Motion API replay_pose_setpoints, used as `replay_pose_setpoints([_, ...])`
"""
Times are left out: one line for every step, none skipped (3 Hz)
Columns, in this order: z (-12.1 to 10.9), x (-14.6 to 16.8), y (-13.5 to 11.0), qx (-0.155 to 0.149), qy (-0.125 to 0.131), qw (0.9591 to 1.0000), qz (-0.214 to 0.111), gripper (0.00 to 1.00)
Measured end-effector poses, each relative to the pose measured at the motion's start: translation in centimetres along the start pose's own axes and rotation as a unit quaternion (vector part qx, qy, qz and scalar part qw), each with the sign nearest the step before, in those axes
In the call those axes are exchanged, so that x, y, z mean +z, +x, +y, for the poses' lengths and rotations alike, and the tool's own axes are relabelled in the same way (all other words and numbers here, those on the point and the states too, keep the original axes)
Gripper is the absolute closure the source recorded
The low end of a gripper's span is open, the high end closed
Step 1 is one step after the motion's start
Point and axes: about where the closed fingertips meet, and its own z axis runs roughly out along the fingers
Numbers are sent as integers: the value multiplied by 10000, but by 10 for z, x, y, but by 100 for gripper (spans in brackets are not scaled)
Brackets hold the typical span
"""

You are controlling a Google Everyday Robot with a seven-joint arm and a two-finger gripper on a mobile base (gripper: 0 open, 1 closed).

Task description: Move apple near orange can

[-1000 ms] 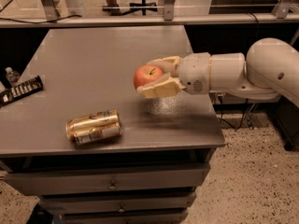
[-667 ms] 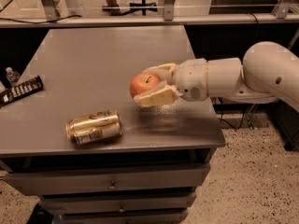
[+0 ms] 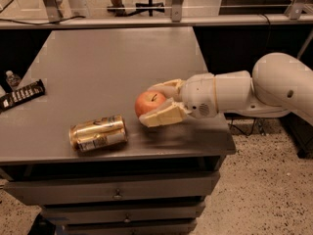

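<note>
gripper (image 3: 157,105) centre frame, fingers clamped around apple (image 3: 148,103), low over table (image 3: 112,58) | orange can (image 3: 98,132) on its side, lower left, near apple | risk: a nudge rolls the can; released apple rolls off front edge | can print unreadable; snack wrapper (image 3: 22,94) far left, illegible

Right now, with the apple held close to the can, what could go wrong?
The gripper is shut on the apple, just above the table and near its front edge. If released there, the round apple might roll off. The can lies on its side close by, so a nudge from the gripper could roll it toward that edge.
</note>
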Motion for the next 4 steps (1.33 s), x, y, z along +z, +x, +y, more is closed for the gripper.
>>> replay_pose_setpoints([8, 1, 7, 81, -86, 9999, 63, 100])
replay_pose_setpoints([12, 3, 11, 208, -188, 9995, 123, 82])
replay_pose_setpoints([14, 6, 10, 275, -281, 9990, 217, 59])
replay_pose_setpoints([16, 7, 9, 289, -336, 9985, 328, 35])
